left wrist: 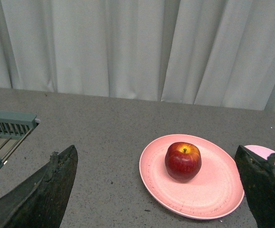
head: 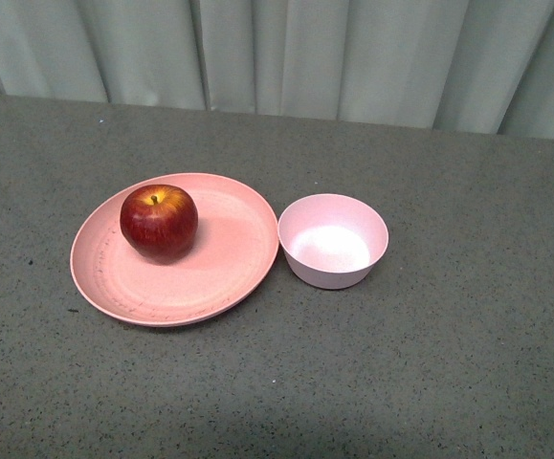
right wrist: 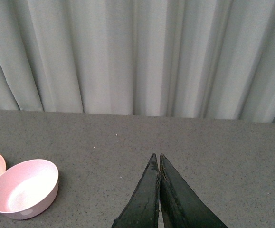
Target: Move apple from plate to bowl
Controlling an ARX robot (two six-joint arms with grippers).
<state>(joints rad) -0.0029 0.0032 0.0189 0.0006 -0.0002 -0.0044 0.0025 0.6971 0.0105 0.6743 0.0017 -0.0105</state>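
Listed on your grey surface: one apple, one plate, one bowl. The apple sits upright on the plate's left half with its stem pointing straight up; it is round, with no marked long axis. The bowl stands mouth-up just beside the plate's right rim, and you cannot tell whether they touch. Two grippers: your left gripper has its fingers spread wide, gripping nothing, short of the apple; your right gripper has its fingers pressed together, holding nothing, to the bowl's right.
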